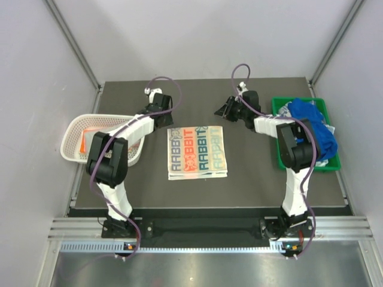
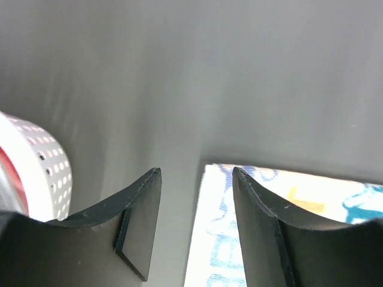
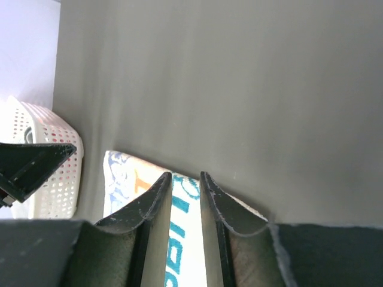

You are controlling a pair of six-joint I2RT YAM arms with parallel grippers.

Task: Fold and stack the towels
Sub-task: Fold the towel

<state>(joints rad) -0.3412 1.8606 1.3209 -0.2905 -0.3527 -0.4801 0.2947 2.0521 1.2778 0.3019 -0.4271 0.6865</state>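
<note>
White mesh basket [image 1: 76, 127] at the bench's [image 1: 251, 179] left edge; orange towel [image 1: 90, 136] inside it; left tool [image 2: 197, 173] just beside the basket, jaws apart, nothing between them, above the bare bench off the lettered towel's far-left corner; white lettered towel [image 1: 198, 152] folded flat mid-bench, lying free; right tool [image 3: 185, 176] off its far-right corner, jaws slightly parted, empty; green bin [image 1: 281, 103] at the right edge; blue towel [image 1: 317, 127] heaped inside, partly behind the right arm.

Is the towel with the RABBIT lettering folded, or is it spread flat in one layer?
Folded. The lettered towel lies as a compact rectangle, and stacked layer edges show along its near side.
</note>
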